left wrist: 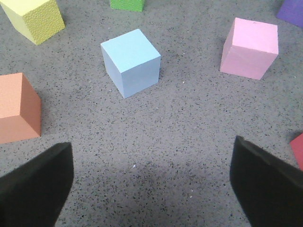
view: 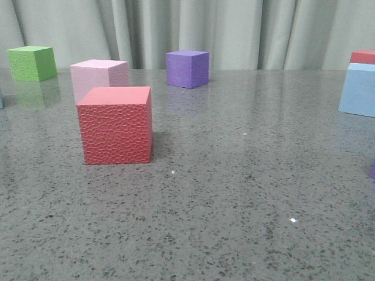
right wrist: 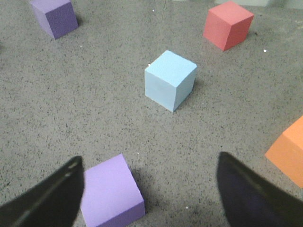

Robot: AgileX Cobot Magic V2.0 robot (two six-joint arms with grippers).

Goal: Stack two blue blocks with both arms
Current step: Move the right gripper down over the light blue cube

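One pale blue block (left wrist: 130,61) stands alone on the grey table in the left wrist view, well ahead of my left gripper (left wrist: 151,184), which is open and empty above bare table. The other pale blue block (right wrist: 170,79) stands ahead of my right gripper (right wrist: 151,189), which is also open and empty. In the front view a blue block (view: 358,88) shows at the right edge, cut off by the frame. Neither gripper shows in the front view.
A lilac cube (right wrist: 111,194) lies just inside the right gripper's left finger. Around the blue blocks stand a purple cube (right wrist: 54,16), red cube (right wrist: 227,24), orange cube (right wrist: 289,151), pink cube (left wrist: 249,47), yellow cube (left wrist: 35,16) and brown-orange cube (left wrist: 16,109). The front view shows a red cube (view: 116,124) and a green cube (view: 32,62).
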